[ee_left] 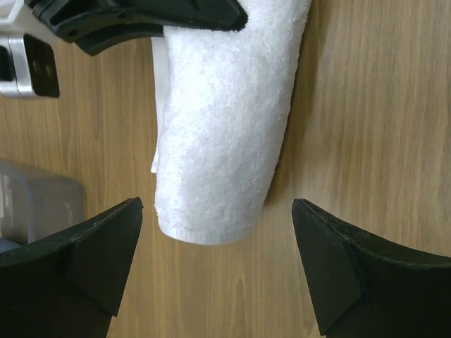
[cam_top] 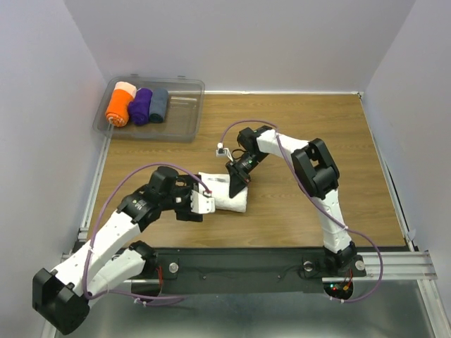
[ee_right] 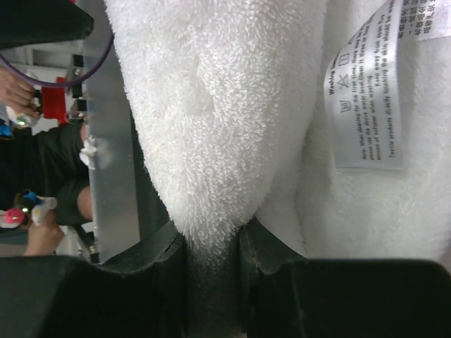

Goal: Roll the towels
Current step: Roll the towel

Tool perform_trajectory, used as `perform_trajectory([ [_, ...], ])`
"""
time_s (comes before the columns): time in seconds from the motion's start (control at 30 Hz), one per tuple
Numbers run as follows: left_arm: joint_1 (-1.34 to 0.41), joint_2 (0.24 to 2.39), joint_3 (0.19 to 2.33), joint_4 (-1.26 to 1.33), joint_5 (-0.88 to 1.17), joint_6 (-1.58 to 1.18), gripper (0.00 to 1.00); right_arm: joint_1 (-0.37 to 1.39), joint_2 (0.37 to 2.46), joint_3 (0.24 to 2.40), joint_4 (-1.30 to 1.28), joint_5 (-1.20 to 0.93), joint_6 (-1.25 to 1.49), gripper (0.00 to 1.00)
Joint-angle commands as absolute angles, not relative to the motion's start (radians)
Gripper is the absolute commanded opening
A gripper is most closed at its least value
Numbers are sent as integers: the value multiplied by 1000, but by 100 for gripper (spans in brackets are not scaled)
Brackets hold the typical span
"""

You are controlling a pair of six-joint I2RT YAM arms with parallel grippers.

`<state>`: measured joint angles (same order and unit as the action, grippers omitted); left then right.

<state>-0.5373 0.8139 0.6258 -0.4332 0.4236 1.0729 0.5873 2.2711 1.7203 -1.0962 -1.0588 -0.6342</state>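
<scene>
The wooden surface (cam_top: 317, 141) is enclosed by white walls (cam_top: 42, 84) on three sides, with bare room across its right half and along the near edge. A clear bin (cam_top: 184, 105) sits at the far-left corner, holding the orange, purple and grey-blue rolls (cam_top: 139, 105), well apart from the work area. The white towel (cam_top: 227, 193) lies folded, not yet rolled, at centre-left, between the two arms. The left fingers (ee_left: 99, 253) stand wide open on either side of the towel's near end, touching nothing. The right fingers (ee_right: 155, 267) are closed on a fold of terry at the opposite end, just beside the care label (ee_right: 366, 91). Risk: the folded towel is judged loose, so lifting or dragging by one pinched fold could unfold the outer layer. Risk: the arms are close together across the towel, so a withdrawal along it could cause a collision. Retreat outward, toward open surface.
</scene>
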Motion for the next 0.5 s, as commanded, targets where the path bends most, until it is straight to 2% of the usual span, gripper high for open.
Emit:
perform_trajectory([
  [0.0, -633, 822, 614, -316, 267, 1108, 99, 598, 2379, 1739, -1212, -974, -660, 1],
  [0.2, -794, 1006, 646, -229, 170, 1046, 99, 597, 2416, 1766, -1247, -985, -680, 3],
  [0.47, -799, 1132, 624, -152, 178, 1101, 99, 594, 2416, 1776, -1232, -971, -676, 6],
])
